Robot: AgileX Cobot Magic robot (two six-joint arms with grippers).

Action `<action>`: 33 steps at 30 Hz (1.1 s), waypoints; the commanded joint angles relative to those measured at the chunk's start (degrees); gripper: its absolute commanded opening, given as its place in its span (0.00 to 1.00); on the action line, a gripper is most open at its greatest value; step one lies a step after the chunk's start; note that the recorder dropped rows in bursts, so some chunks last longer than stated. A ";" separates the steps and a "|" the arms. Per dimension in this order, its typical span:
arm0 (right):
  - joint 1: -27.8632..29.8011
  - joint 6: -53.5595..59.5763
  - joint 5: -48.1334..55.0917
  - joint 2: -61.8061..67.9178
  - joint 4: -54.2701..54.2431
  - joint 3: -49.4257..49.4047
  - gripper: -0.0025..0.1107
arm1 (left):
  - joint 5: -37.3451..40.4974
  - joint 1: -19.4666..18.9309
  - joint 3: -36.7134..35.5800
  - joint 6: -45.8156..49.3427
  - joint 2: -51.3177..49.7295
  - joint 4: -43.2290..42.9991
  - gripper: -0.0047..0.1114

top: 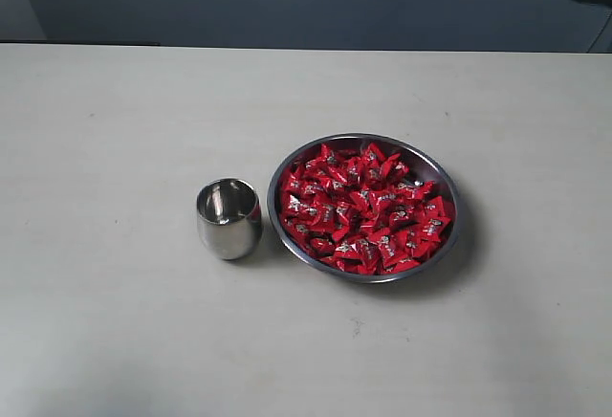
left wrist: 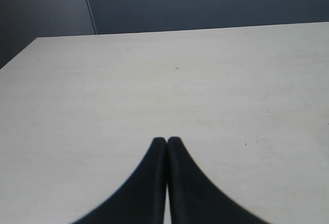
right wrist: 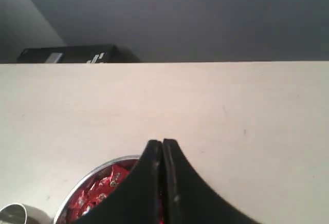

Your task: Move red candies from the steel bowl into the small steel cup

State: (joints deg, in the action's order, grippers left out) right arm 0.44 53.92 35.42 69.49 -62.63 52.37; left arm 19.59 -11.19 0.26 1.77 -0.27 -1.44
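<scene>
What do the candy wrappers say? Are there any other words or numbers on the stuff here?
No text here can be read.
Red candies: tiny silver-white print on the wrappers, too small to read.
Black box beyond the table's far edge, in the right wrist view: pale marks, too blurred to read.
Steel bowl and small steel cup: no writing shows.

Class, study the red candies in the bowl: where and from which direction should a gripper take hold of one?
Probably from straight above: the bowl is shallow and open-topped, and its rim blocks a sideways reach. Pinch a candy on top of the heap, near the middle, across its narrow pillow body.
</scene>
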 commanded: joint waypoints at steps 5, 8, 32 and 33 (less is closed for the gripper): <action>-7.88 9.07 6.02 13.76 2.88 5.60 0.02 | -0.45 0.47 -0.26 -0.08 0.27 -0.11 0.04; -13.96 7.54 3.25 16.74 3.91 5.60 0.02 | -0.45 0.47 -0.26 -0.08 0.27 -0.11 0.04; -29.25 -25.45 -0.86 33.42 35.35 16.68 0.02 | -0.45 0.47 -0.26 -0.08 0.27 -0.11 0.04; -29.35 -25.45 -0.53 33.80 35.35 17.14 0.02 | -0.45 0.47 -0.26 -0.08 0.27 -0.11 0.04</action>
State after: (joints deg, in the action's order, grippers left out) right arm -28.76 29.57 34.16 102.35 -28.30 68.00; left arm 19.59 -11.19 0.26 1.77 -0.27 -1.44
